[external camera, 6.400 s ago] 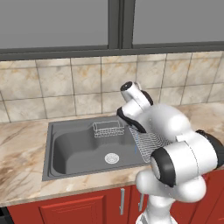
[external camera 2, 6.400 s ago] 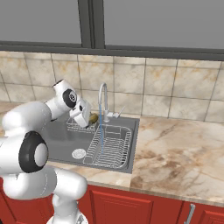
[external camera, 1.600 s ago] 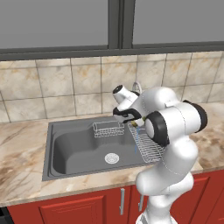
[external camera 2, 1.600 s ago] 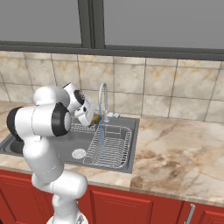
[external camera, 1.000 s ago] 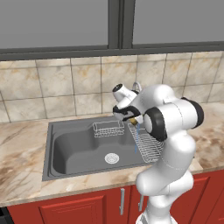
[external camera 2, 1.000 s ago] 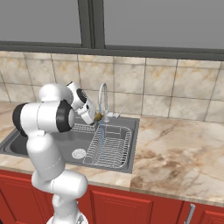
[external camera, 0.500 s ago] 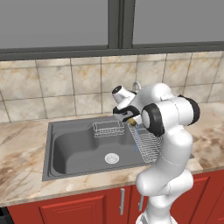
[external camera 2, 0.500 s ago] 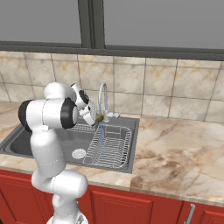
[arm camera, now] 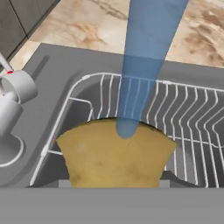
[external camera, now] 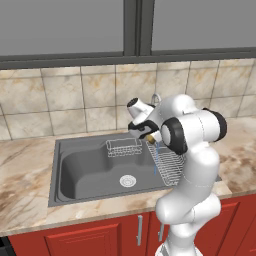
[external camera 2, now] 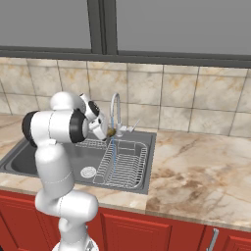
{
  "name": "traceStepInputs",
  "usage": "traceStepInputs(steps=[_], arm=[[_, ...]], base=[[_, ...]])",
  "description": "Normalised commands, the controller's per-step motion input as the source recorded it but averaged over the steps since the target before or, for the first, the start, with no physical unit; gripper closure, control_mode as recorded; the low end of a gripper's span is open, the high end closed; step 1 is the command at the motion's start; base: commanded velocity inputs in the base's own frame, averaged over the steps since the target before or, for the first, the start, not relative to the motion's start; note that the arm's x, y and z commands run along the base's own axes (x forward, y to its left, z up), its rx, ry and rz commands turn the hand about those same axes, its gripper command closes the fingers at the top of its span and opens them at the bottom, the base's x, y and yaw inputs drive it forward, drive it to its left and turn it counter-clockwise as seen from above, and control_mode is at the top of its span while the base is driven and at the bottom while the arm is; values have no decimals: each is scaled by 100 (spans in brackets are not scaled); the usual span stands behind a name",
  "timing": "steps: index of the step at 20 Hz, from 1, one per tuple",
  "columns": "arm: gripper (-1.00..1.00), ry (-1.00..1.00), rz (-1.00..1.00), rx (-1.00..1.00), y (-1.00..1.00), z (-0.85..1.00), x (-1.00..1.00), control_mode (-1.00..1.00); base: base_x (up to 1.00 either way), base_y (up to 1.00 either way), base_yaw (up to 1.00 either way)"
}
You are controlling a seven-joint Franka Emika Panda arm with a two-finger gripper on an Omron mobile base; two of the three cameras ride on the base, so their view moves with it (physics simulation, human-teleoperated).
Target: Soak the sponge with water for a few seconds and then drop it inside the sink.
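Note:
My gripper (external camera: pixel 146 135) (external camera 2: pixel 108 131) is shut on the mustard-yellow sponge (external camera: pixel 149 138) (external camera 2: pixel 112 132) (arm camera: pixel 116 153) and holds it just below the curved silver faucet (external camera: pixel 156 98) (external camera 2: pixel 115 105). The pale-blue water (external camera: pixel 155 159) (external camera 2: pixel 112 157) (arm camera: pixel 146 57) falls straight onto the sponge's top in the hand view. The sponge hangs over the right end of the dark grey sink (external camera: pixel 80 165) (external camera 2: pixel 13 161), above the wire dish rack (external camera: pixel 169 161) (external camera 2: pixel 125 165) (arm camera: pixel 188 113). The sponge hides my fingertips in the hand view.
A small wire basket (external camera: pixel 123 146) hangs at the sink's back wall, and the round silver drain (external camera: pixel 127 180) (external camera 2: pixel 88 171) lies in the basin floor. The faucet's base and handle (arm camera: pixel 15 100) stand close on the left of the hand view. Marble counter surrounds the sink.
The hand with the sponge has edged slightly toward the faucet and the stream. The grip on the sponge is unchanged.

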Motion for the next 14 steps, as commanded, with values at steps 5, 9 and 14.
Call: traceStepInputs(steps=[5, 9, 14], arm=[[100, 0, 0, 0, 0, 0, -10, -100], [100, 0, 0, 0, -1, 0, -6, -100], [100, 0, 0, 0, -5, 0, 3, -100]], base=[[0, 0, 0], [0, 0, 0], [0, 0, 0]])
